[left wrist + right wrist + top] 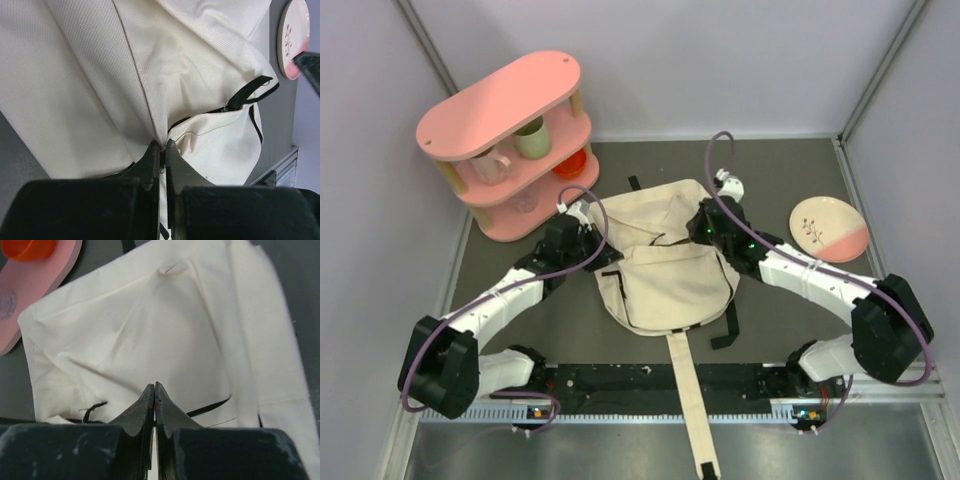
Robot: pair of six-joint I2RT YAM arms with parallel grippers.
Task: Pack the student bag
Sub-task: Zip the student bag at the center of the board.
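Student bag (665, 265) between pink shelf (500, 105) and plate (828, 228); left jaws pinching fabric; right jaws together

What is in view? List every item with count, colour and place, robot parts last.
student bag: one, cream with black trim, centre of the table, one strap trailing over the near edge
shelf: one, pink, three tiers, far left corner
green mug: one, middle tier
clear mug: one, middle tier, left of the green one
orange bowl: one, lower tier
plate: one, cream and pink, right of the bag
table: one, dark grey top
left gripper: one, black, shut on the bag's left side
right gripper: one, black, shut on the bag's right side
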